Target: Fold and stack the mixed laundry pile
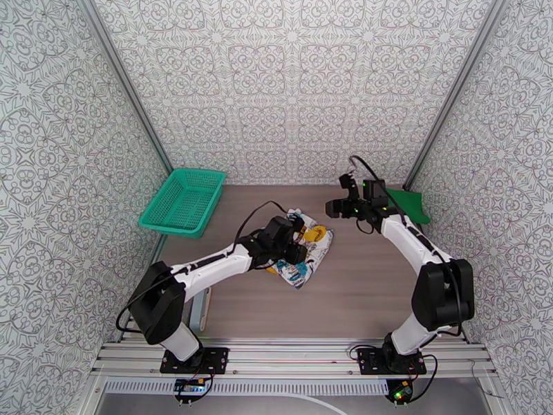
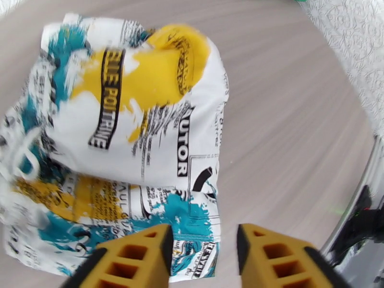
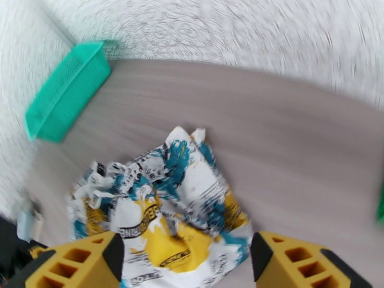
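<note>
Table (image 1: 359, 292) is taking up the whole floor of the walled cell, wood-grain top. It is showing wide bare room across the right half and along the near strip by the arm bases. Far edge is running against the back wall, and the side edges are meeting the side walls.

Teal mesh basket (image 1: 183, 200) is sitting at the far left corner, tight to the left wall and well apart from the cloth.

White printed garment (image 1: 311, 252) is lying crumpled in a loose bundle mid-table, a bit left of centre, clear of every table edge. Teal, yellow and black print is facing up. In the left wrist view its near hem is lying flat on the wood.

Green shirt (image 1: 409, 202) is lying at the far right corner, up against the right wall and partly hidden behind the right arm. It is well apart from the printed garment, with bare table between them.

Left gripper (image 2: 202, 241) is hovering over the garment's near edge, jaws parted and gripping nothing, with wood showing in the gap.

Right gripper (image 3: 187, 255) is hanging above the table near the far right, pointing toward the garment. Its jaws are spread wide and released, nothing between them.
</note>
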### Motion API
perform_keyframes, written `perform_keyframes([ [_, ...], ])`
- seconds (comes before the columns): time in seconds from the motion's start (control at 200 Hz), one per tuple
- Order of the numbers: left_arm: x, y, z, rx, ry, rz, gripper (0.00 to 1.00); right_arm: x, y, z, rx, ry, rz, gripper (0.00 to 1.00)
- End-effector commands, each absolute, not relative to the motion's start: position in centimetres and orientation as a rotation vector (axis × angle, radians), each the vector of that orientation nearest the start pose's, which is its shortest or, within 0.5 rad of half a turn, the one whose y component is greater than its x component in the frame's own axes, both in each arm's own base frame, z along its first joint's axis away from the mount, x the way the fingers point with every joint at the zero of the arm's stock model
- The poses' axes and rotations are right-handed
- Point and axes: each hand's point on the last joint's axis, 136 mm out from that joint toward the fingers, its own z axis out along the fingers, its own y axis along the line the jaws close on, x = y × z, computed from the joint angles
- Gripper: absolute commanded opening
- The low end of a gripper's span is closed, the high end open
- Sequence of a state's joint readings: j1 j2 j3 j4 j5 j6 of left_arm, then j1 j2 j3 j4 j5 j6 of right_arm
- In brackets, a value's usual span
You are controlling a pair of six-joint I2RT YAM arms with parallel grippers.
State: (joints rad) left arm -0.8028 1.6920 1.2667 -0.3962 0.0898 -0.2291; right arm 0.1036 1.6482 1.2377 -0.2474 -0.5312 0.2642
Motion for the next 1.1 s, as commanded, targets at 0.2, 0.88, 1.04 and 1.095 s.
perform_keyframes([
  [0.2, 31.0, -35.4, 7.8, 1.238, 2.339, -0.012, 0.68, 40.6, 7.4, 12.8, 0.459, 2.350, 0.910, 0.94],
  [0.88, 31.0, -34.8, 0.8, 1.380, 2.413, 0.236, 0.19, 35.0, 7.2, 11.1, 0.623, 2.379, 0.958, 0.99],
  [1.04, 32.6, -35.5, 3.9, 1.207, 2.370, 0.117, 0.00, 34.5, 8.4, 11.0, 0.668, 2.358, 1.090, 0.98],
  [1.095, 33.0, -35.9, 5.6, 1.146, 2.345, 0.039, 0.00, 34.4, 8.9, 10.9, 0.686, 2.339, 1.149, 0.98],
])
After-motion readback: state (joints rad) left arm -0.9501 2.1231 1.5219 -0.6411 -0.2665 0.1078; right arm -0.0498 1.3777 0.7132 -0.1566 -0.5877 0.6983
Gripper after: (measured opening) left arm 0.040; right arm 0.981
